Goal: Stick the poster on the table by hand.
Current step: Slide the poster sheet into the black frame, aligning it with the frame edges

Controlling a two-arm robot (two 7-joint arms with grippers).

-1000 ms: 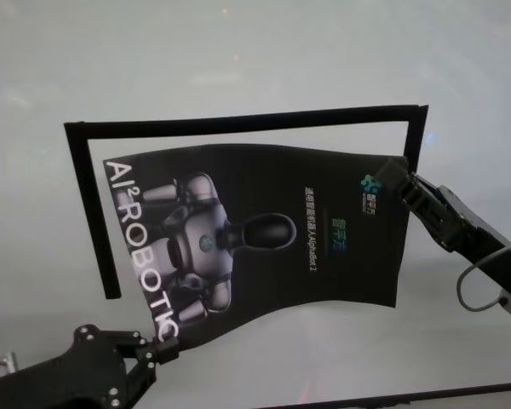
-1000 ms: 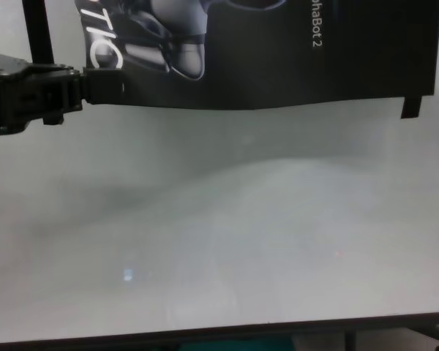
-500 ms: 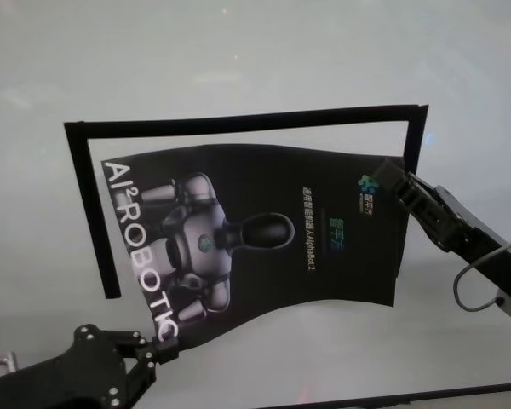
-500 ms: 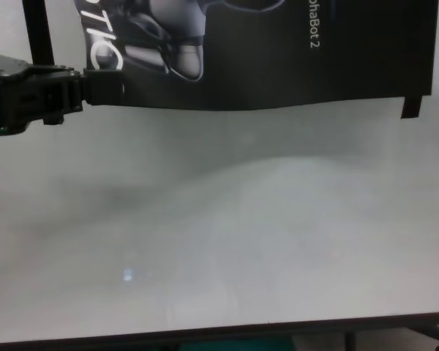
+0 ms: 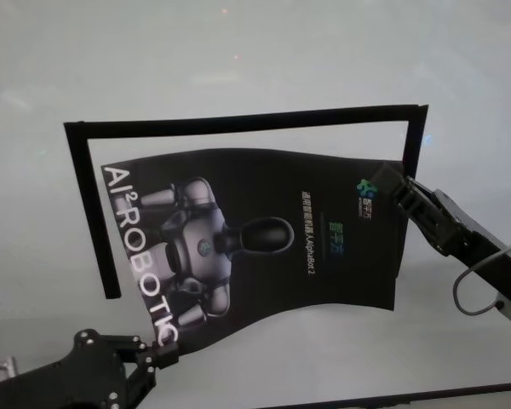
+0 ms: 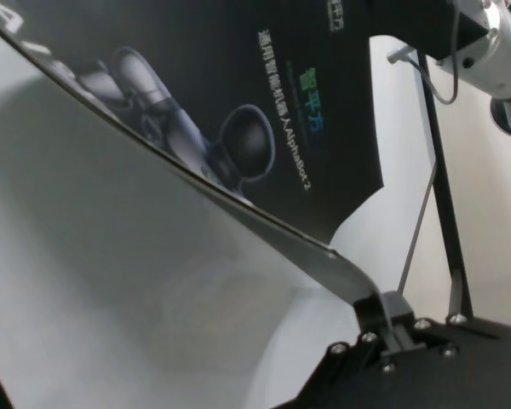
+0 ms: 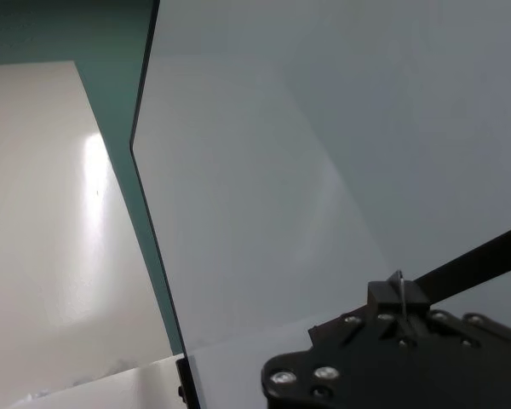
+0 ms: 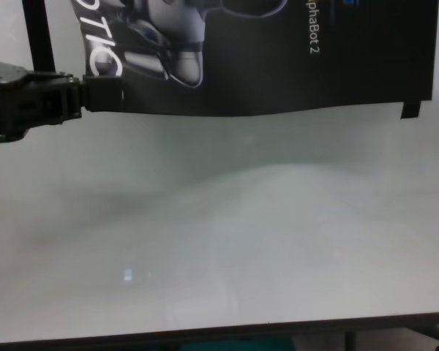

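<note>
env: lab/demo rig | evid: bare pale tabletop (image 5: pixel 238 51) w/ taped black frame (image 5: pixel 238 122), robot-brand poster (image 5: pixel 264 239)

Beyond the tabletop edge, you see a pale floor (image 7: pixel 60 239) with one bright light patch (image 7: pixel 96 162); teal strip (image 7: pixel 123 170) alongside.

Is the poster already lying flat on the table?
No: in the left wrist view the poster curves up above the table, pinched at one corner by the left gripper.
</note>
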